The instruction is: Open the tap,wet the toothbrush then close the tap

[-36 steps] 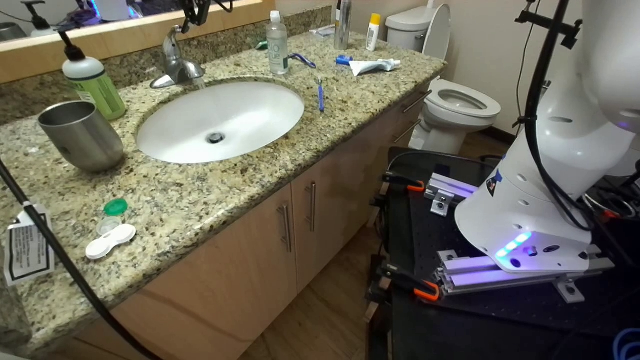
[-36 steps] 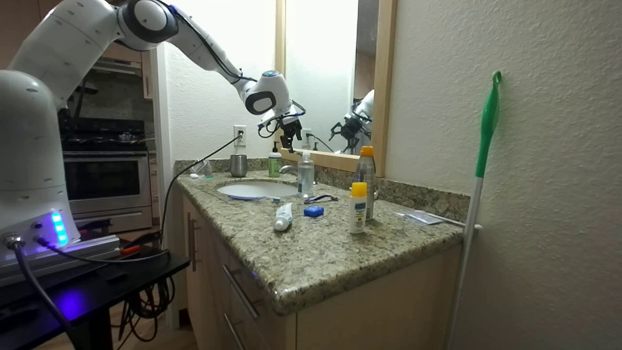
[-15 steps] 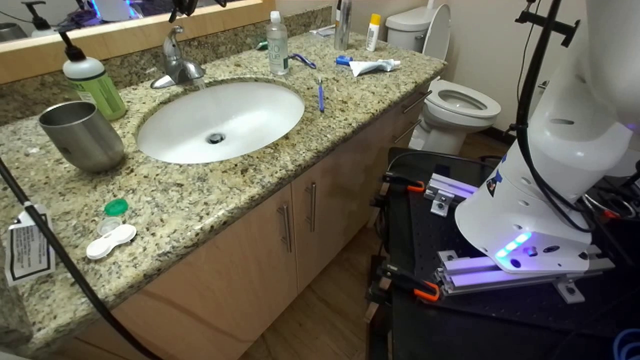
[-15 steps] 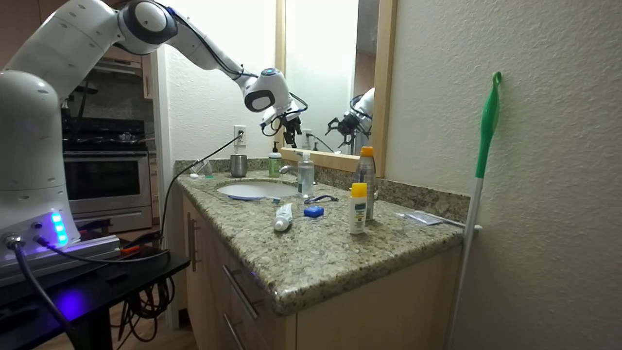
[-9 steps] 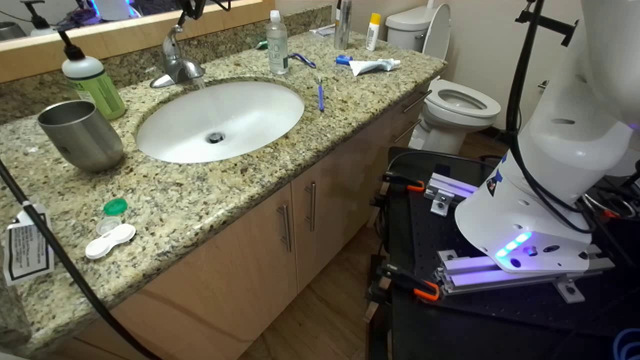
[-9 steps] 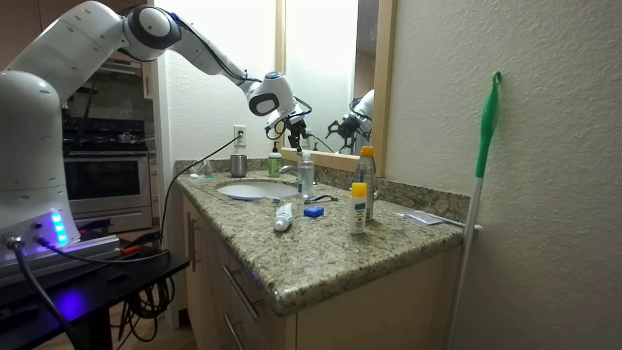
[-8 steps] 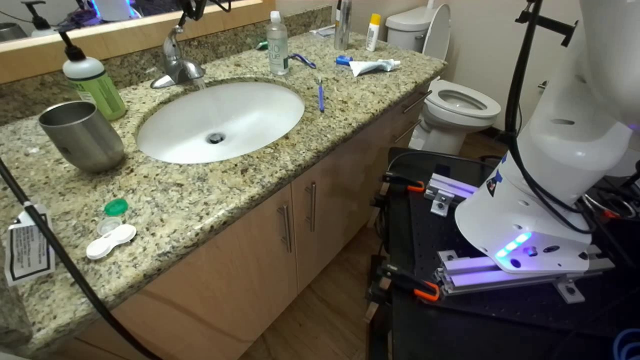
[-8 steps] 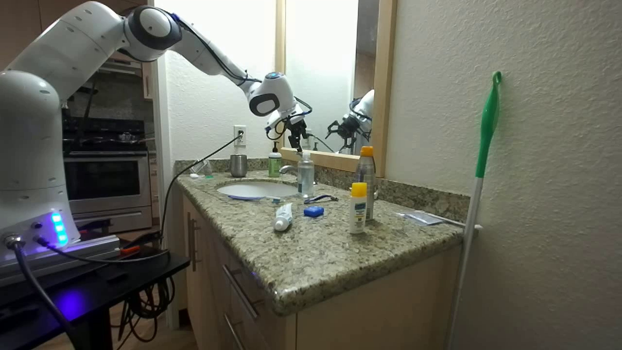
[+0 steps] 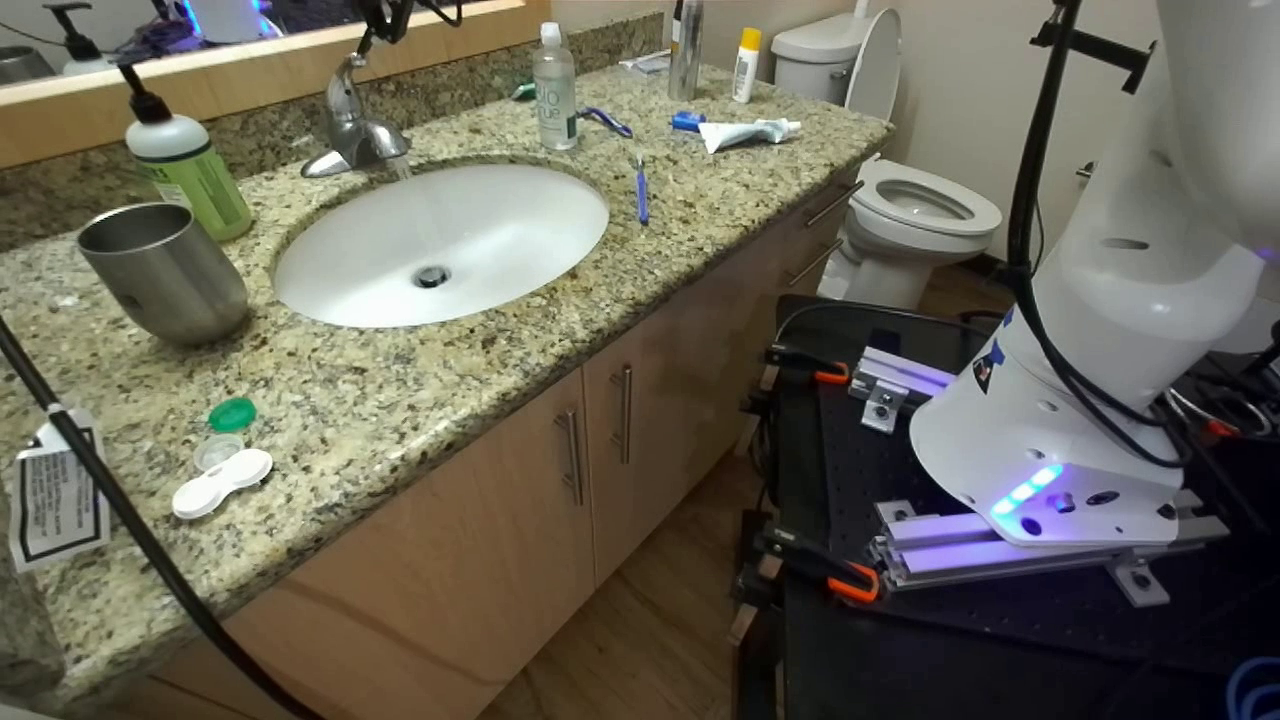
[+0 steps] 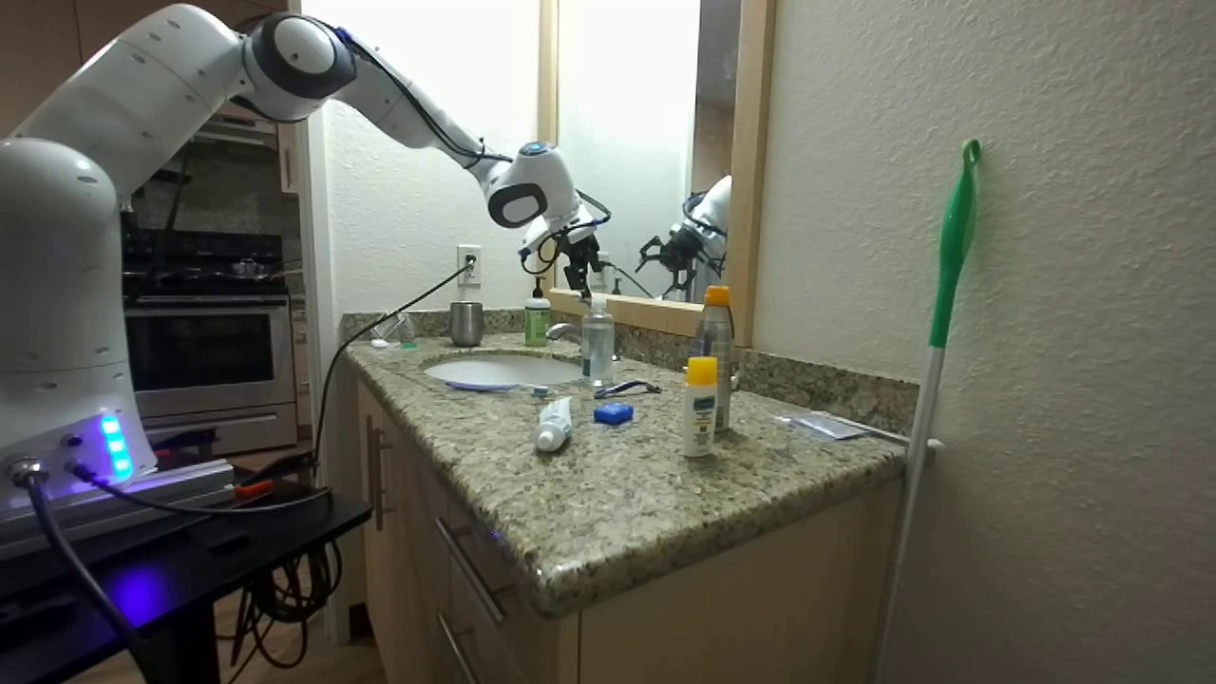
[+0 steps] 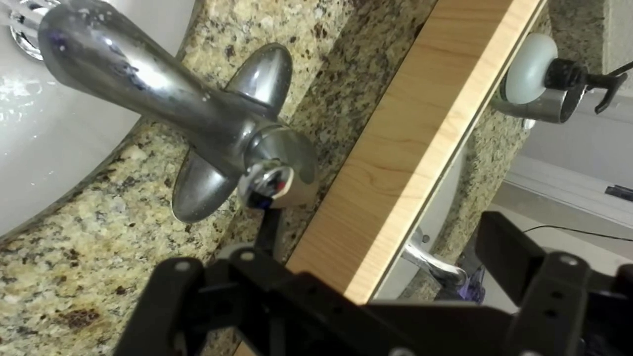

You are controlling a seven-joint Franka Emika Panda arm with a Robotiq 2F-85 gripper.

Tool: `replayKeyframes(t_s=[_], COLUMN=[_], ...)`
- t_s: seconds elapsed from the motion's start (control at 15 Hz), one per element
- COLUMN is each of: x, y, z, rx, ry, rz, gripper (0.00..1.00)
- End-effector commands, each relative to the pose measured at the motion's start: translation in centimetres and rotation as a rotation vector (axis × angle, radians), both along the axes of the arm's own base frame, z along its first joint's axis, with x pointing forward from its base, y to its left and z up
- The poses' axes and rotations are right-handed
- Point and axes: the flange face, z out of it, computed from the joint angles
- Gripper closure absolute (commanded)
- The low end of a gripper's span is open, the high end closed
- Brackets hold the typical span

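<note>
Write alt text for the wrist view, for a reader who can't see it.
A chrome tap seen from above, with water running into a white sink. The open end effector enters at the bottom edge, one finger right by the tap's handle, contact unclear. The tap stands on a speckled counter before a wood-framed mirror.

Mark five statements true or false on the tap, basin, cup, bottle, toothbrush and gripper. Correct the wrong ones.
1. The tap is running into the basin. True.
2. The steel cup and the clear bottle are on the counter. True.
3. The clear bottle lies on its side. False: it stands upright.
4. The toothbrush lies on the counter, apart from the gripper. True.
5. The gripper is shut on the toothbrush. False: its jaws stand wide apart.
</note>
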Motion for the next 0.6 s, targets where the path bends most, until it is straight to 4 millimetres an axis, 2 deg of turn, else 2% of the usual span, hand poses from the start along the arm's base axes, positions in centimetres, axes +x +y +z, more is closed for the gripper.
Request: replayKeyframes(t_s=[0.0, 0.27, 0.53], x=[0.61, 0.91, 0.79], y=[0.33, 0.81, 0.78], z=[-1.66, -1.24, -2.03], rx=[0.035, 0.068, 0.166], ry=[0.037, 0.033, 0.097], rz=[0.050, 0.139, 0.205], gripper=[0.00, 0.00, 0.00])
